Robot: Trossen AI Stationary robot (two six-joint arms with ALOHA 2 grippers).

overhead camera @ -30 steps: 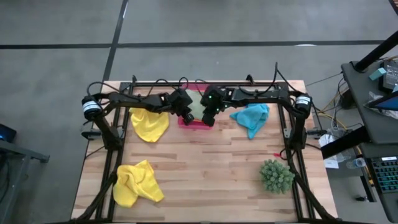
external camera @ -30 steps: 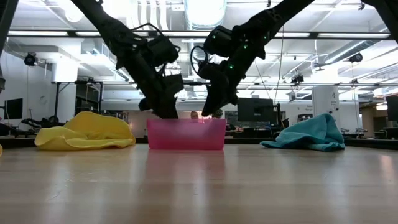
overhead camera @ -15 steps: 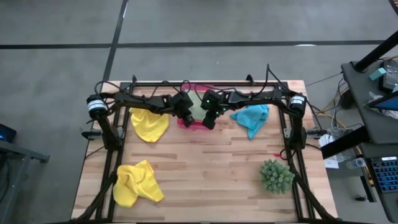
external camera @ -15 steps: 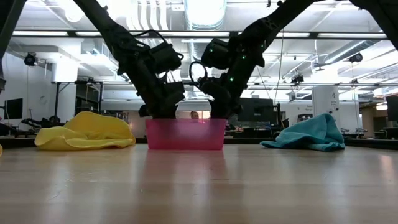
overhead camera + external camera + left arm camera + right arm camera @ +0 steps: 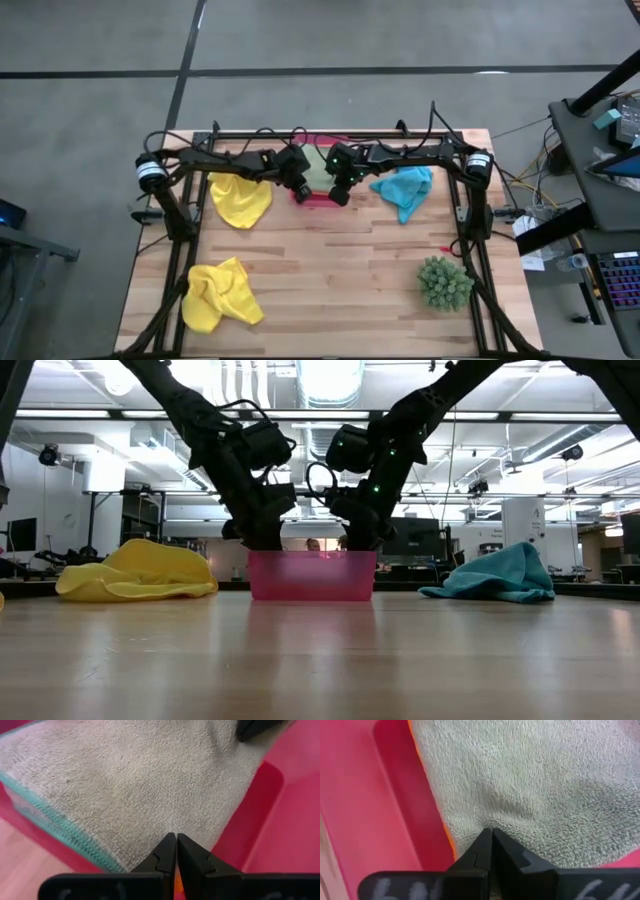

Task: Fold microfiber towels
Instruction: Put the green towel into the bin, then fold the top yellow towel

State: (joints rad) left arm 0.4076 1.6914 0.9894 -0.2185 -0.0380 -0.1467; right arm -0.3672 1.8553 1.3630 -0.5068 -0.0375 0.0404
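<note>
We see both claws down inside the pink tray (image 5: 322, 198), at the far middle of the table (image 5: 340, 290). The left claw (image 5: 176, 840) has its two fingers pressed together, and their tips only touch the light green towel (image 5: 125, 780) that lies in the tray. The right claw (image 5: 491, 834) is squeezed together too, only touching the same light green towel near its edge. A yellow towel (image 5: 241, 199) lies just left of the tray, and the blue towel (image 5: 405, 188) lies just right of it. Another yellow towel (image 5: 218, 294) sits well away from the tray, at the near left corner. The spiky green plant (image 5: 444, 282) stands far from the tray, at the near right. Since a second ago, the tray has slid a little to the right, and both claws have stayed shut.
</note>
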